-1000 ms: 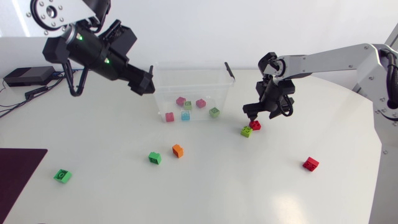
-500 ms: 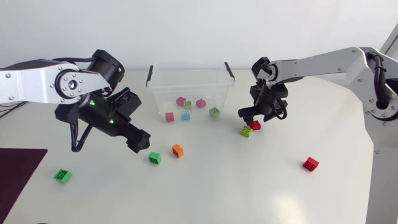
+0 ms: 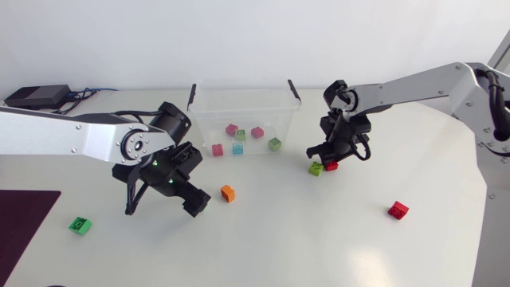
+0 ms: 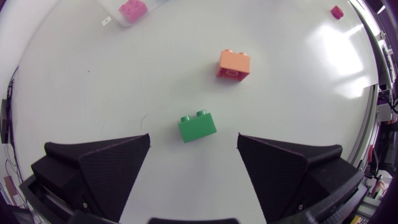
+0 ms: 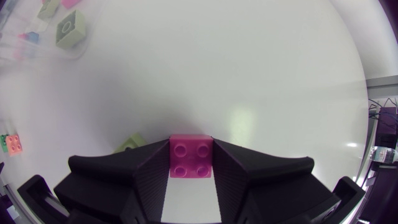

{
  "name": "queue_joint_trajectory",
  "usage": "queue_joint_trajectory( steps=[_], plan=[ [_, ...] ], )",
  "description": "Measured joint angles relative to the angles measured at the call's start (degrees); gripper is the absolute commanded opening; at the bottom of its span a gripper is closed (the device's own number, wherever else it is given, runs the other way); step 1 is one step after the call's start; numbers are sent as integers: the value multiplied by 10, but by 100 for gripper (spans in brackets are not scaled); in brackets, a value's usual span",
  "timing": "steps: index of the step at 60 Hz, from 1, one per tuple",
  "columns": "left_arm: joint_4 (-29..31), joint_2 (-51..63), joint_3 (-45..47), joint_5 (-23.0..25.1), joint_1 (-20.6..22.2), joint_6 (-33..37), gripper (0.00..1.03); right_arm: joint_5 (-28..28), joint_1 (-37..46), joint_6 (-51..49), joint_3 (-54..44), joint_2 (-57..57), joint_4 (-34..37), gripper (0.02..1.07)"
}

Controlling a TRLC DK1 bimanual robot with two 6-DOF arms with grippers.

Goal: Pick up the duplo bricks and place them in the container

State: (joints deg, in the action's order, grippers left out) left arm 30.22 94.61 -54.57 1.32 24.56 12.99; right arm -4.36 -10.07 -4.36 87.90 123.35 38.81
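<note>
The clear container [image 3: 209,112] at the back middle holds several bricks. My right gripper [image 3: 327,163] is low in front of its right end, shut on a red brick [image 5: 191,163], with both fingers pressed against its sides. A light green brick [image 3: 316,168] lies just beside it, off one finger [image 5: 130,142]. My left gripper [image 4: 193,148] hangs open over a green brick [image 4: 198,126], which lies between its fingertips untouched; the head view hides that brick under the left gripper [image 3: 196,201]. An orange brick [image 3: 228,192] lies just past it [image 4: 234,65].
Another green brick [image 3: 79,226] lies near the front left, beside a dark mat [image 3: 24,227]. A second red brick [image 3: 398,210] sits alone at the right. A black box [image 3: 36,97] with cables rests at the back left.
My left arm swung from beside the container down and forward to the green brick. My right gripper dropped slightly and closed on the red brick.
</note>
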Motion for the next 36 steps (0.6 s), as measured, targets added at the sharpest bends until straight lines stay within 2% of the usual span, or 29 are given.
queue_joint_trajectory(
  steps=[5,16,21,25,27,28,36],
  plan=[
    [-15,19,0,-8,0,-10,94,0,0,0,-10,-23,6,22],
    [-36,56,-3,-27,6,-44,81,-2,-17,0,-10,-130,33,22],
    [-36,70,-8,-30,15,-60,62,-4,-42,3,-9,-169,47,22],
    [-36,73,-13,-30,19,-71,54,-4,-58,10,-2,-183,60,22],
    [-36,75,-19,-29,22,-77,45,-4,-70,16,4,-191,66,22],
    [-36,76,-22,-30,22,-85,36,-5,-79,19,10,-194,71,22],
    [-36,86,-30,-30,22,-90,29,-8,-98,32,35,-195,87,22]
  ],
)
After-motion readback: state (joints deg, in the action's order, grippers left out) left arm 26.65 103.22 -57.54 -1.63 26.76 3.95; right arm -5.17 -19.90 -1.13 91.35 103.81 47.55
